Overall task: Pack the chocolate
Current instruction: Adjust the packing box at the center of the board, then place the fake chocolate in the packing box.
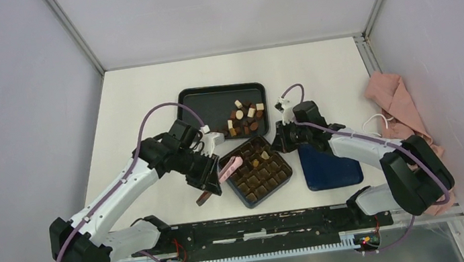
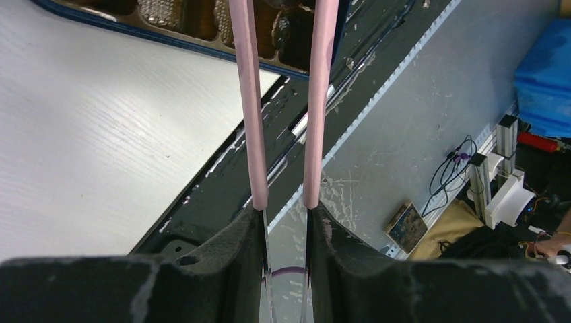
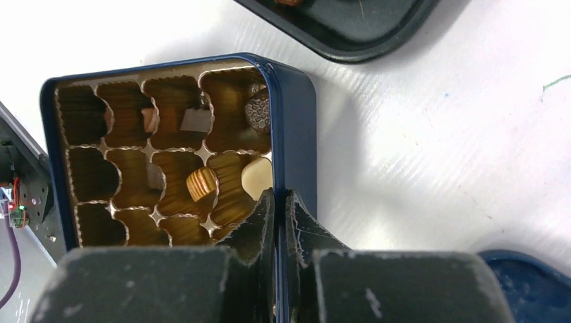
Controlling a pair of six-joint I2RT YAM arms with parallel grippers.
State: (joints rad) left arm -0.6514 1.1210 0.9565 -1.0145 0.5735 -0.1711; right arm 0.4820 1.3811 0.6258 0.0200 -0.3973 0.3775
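In the overhead view, most of the chocolate lies heaped in the lower right of a black tray at the centre of the white worktop. Just below it, the box shows only a few pieces in its upper cells. The left fingers hold pink tweezers aimed at the box's left edge. The right fingers are at its right edge. A blue lid lies to the right.

In the left wrist view, the left fingers are clamped on the tweezers' two arms, which stand apart. The tips run out of the top of the frame over a corner of the box, so whether they carry a piece cannot be told.

In the right wrist view, the right fingers are pressed together on the box's wall, steadying it. About five pieces sit in the cells and the rest are bare.

Packing looks barely begun. Most of the pile has yet to be moved, and the lid is off.
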